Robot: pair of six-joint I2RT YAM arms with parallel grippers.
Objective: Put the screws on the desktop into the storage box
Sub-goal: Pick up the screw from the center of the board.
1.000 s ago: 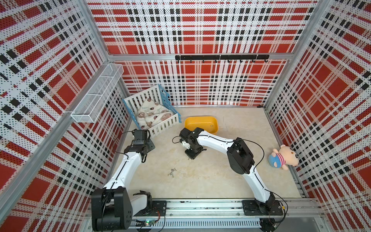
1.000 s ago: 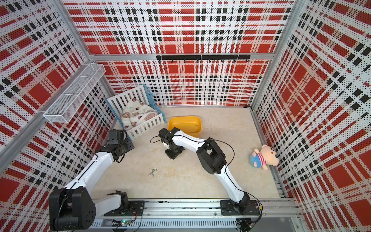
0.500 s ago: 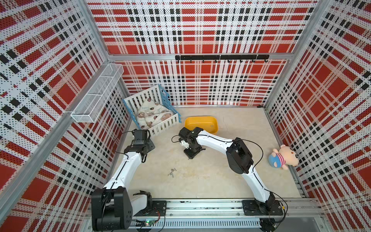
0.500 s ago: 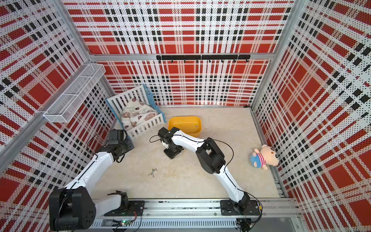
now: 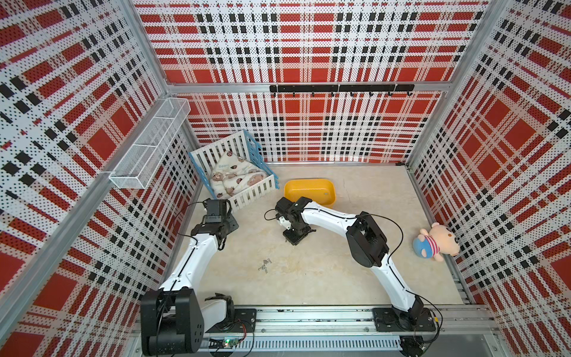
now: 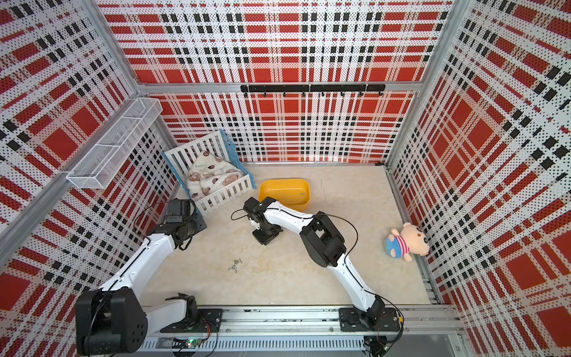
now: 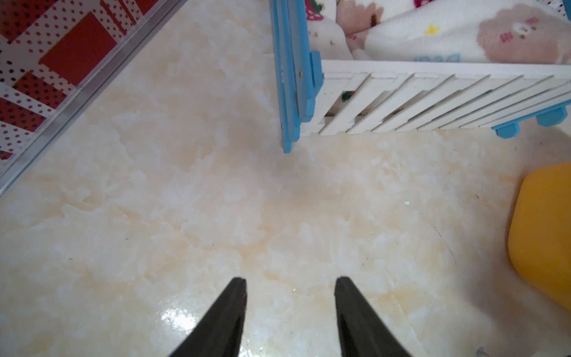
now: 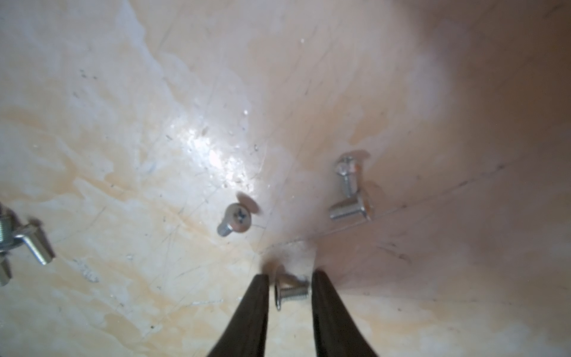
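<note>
Loose screws (image 5: 265,265) lie on the desktop (image 5: 340,272) in a small tight cluster left of centre, toward the front edge; the cluster shows in both top views (image 6: 235,265). The right wrist view shows more of them lying singly on the marble: one with its cross-slot head up (image 8: 236,218), two close together (image 8: 346,213), several overlapping at the frame edge (image 8: 24,244). One screw (image 8: 292,292) lies on its side between the tips of the right gripper (image 8: 289,275). Its fingers (image 8: 256,309) stand narrowly apart, tips down at the surface. A sliver of desktop shows between the screw head and one finger, so it is not pinched; whether the threaded end touches the other finger I cannot tell. In a top view the right gripper (image 5: 295,239) points down between the cluster and the storage box (image 5: 310,189), a yellow tub near the back edge, left of centre. Left gripper (image 7: 290,279): fingers (image 7: 234,309) spread wide, only bare desktop between them, near the left edge just in front of the crib (image 7: 401,102). The crib (image 5: 247,194) sits in the back left corner with a patterned blanket (image 5: 231,176) in it. Plush toy (image 5: 438,242) at the right edge. Wire basket (image 5: 148,145) hangs on the left wall.
</note>
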